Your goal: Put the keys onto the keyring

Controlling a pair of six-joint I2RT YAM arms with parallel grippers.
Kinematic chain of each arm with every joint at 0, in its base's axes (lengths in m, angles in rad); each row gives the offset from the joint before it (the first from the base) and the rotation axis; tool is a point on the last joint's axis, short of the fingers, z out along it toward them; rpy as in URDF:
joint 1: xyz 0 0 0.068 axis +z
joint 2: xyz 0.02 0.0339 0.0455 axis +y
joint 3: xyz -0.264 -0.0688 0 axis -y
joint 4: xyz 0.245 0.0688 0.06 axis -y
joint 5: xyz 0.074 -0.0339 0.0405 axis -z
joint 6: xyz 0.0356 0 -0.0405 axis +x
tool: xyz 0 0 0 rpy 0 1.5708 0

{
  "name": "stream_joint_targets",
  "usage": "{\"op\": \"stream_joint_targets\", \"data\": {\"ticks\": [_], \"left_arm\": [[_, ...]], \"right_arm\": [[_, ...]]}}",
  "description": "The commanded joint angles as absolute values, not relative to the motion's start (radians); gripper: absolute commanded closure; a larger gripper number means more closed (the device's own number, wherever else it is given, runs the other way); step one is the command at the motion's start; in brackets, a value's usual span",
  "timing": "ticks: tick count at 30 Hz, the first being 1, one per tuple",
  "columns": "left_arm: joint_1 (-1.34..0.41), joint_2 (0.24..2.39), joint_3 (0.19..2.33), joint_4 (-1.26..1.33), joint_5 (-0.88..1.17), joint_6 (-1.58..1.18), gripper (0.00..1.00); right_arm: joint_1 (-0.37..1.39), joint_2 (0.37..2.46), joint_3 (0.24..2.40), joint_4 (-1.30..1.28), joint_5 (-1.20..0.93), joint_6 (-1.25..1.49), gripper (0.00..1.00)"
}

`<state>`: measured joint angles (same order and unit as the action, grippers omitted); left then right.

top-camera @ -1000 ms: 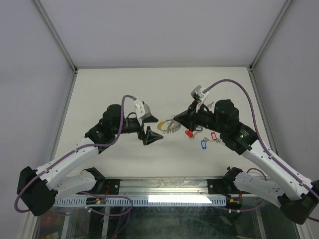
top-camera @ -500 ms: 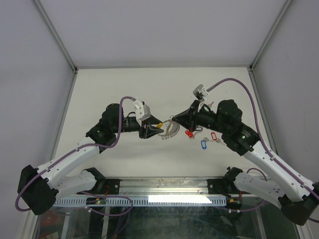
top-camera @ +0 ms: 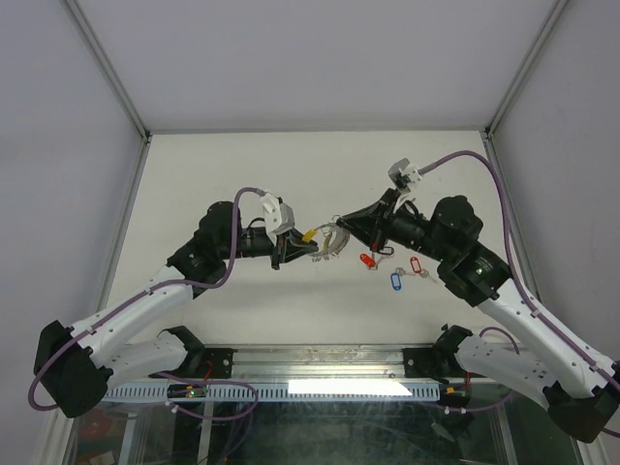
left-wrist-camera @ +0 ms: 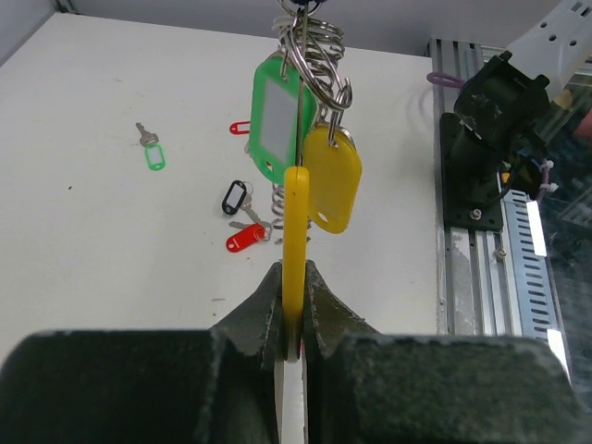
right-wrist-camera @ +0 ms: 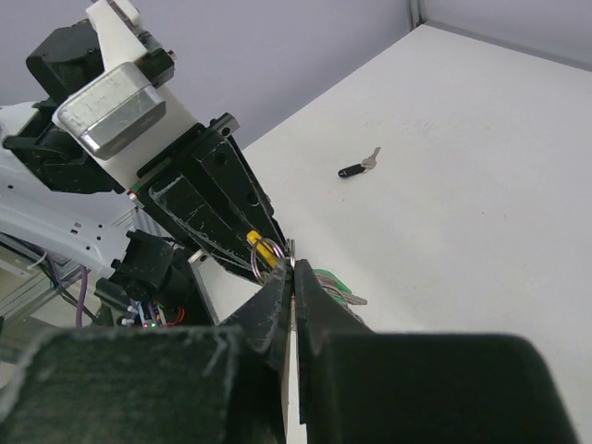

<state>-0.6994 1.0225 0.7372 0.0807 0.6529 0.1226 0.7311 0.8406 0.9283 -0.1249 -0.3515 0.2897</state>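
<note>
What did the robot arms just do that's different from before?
The left tool shut on the keyring's hanging yellow tag. The right tool stayed shut on the keyring; the loose keys stayed on the table.

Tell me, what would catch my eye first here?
Over the middle of the white table, the left end effector pinches a yellow tag edge-on. The right end effector grips the coiled keyring, hung with a green tag. Loose red and blue keys lie on the table near the right arm.
</note>
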Motion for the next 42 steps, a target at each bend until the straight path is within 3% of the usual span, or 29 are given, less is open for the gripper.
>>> {"op": "stream_joint_targets", "data": {"ticks": [1, 2, 7, 14, 17, 20, 24, 26, 28, 42], "left_arm": [[-0.694, 0.991, 0.846, 0.025, 0.565, 0.128, 1.0], [-0.694, 0.999, 0.875, -0.029, 0.552, 0.14, 1.0], [-0.694, 1.102, 1.059, -0.358, 0.469, 0.219, 1.0], [-0.685, 1.313, 1.324, -0.714, 0.075, 0.308, 1.0], [-0.675, 1.449, 1.464, -0.801, 0.03, 0.279, 1.0], [-0.731, 1.577, 1.617, -0.911, 0.128, 0.259, 1.0], [-0.901, 1.657, 1.636, -1.046, -0.055, 0.256, 1.0], [-0.795, 1.607, 1.569, -1.016, -0.103, 0.219, 1.0], [-0.641, 1.579, 1.572, -1.013, -0.017, 0.197, 1.0], [-0.653, 1.621, 1.635, -1.111, 0.048, 0.213, 1.0]], "right_arm": [[0.736, 0.811, 0.968, -0.131, -0.283, 0.256, 1.0], [0.736, 0.809, 0.97, -0.152, -0.261, 0.243, 1.0], [0.736, 0.782, 0.975, -0.229, -0.137, 0.182, 0.69], [0.736, 0.737, 0.923, -0.241, 0.095, 0.175, 0.49], [0.736, 0.738, 0.915, -0.252, 0.143, 0.194, 0.43], [0.736, 0.74, 0.91, -0.27, 0.173, 0.212, 0.42], [0.736, 0.721, 0.889, -0.272, 0.189, 0.215, 0.42], [0.736, 0.713, 0.885, -0.285, 0.198, 0.215, 0.42], [0.736, 0.704, 0.872, -0.291, 0.209, 0.223, 0.42], [0.735, 0.701, 0.852, -0.288, 0.183, 0.24, 0.42]]}}
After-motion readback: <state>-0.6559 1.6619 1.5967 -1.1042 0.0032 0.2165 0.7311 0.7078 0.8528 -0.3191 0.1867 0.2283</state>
